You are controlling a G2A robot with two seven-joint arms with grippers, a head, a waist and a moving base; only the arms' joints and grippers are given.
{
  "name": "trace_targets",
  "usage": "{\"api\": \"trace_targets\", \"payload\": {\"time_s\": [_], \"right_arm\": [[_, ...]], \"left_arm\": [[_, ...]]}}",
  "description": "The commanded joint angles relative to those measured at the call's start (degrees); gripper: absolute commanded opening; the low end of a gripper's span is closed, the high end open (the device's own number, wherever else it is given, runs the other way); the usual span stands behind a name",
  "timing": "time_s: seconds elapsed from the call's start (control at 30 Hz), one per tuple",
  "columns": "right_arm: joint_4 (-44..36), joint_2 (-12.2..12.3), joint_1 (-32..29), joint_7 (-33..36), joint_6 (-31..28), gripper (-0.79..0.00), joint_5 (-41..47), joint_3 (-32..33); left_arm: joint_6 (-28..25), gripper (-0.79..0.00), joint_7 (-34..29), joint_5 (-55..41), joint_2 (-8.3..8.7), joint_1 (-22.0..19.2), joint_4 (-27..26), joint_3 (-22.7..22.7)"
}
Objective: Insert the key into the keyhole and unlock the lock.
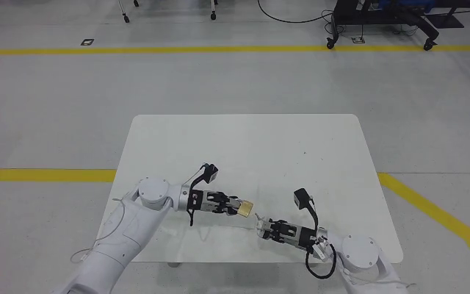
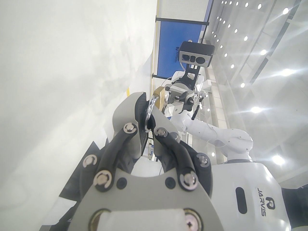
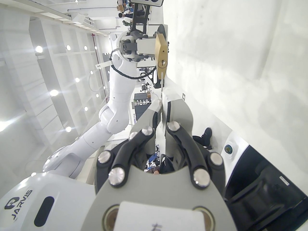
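My left gripper [image 1: 233,206] is shut on the silver shackle [image 2: 151,106] of a brass padlock [image 1: 246,209], holding it above the white table [image 1: 242,147] near the front edge. In the left wrist view the brass body [image 2: 160,97] sticks out past the fingertips. My right gripper [image 1: 266,226] is shut on a thin silver key [image 3: 162,90], just to the right of the lock. In the right wrist view the key's tip points at the keyhole [image 3: 163,63] in the padlock's end face [image 3: 160,54] and stands just short of it or barely touching.
The table's front edge lies just below both grippers. Yellow floor lines [image 1: 220,50] run behind and beside the table. Wheeled equipment [image 1: 382,22] stands far back on the floor.
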Motion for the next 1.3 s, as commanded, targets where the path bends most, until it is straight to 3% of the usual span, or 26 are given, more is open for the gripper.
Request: {"api": "trace_targets", "payload": {"time_s": [0.0,0.1,0.2,0.33,0.57,0.9,1.1,1.27], "right_arm": [[0.00,0.00,0.00,0.00,0.01,-0.785,0.01,0.00],[-0.14,0.07,-0.03,1.98,-0.70,-0.785,0.69,-0.67],[0.83,0.39,0.30,5.92,-1.14,-0.785,2.79,0.01],[0.82,1.10,-0.70,12.59,-3.21,-0.785,5.62,1.84],[1.95,2.06,-1.17,18.92,-3.30,-0.785,8.60,4.26],[2.21,2.64,-0.02,19.27,-2.50,-0.785,8.81,2.77],[2.24,3.05,-0.03,20.12,-2.96,-0.785,9.24,2.47],[1.73,3.31,-0.26,19.21,-2.71,-0.785,8.61,2.25]], "left_arm": [[-0.03,-0.785,0.62,0.90,0.00,0.42,-0.49,0.37],[2.16,-0.785,-0.75,0.36,-0.04,1.67,-2.44,1.18],[4.04,-0.785,-4.05,-1.85,0.09,0.84,-0.94,0.54],[6.26,-0.785,-15.30,-4.40,-0.33,-2.76,2.88,2.01],[5.29,-0.785,-15.33,-3.72,-1.77,-9.63,7.80,13.45],[3.45,-0.785,-15.33,-21.68,-3.48,-14.93,12.33,26.51],[0.65,-0.785,-15.33,-27.93,-3.38,-16.72,16.46,31.56],[-1.10,-0.785,-15.33,-29.97,-3.40,-17.32,18.97,31.48]]}}
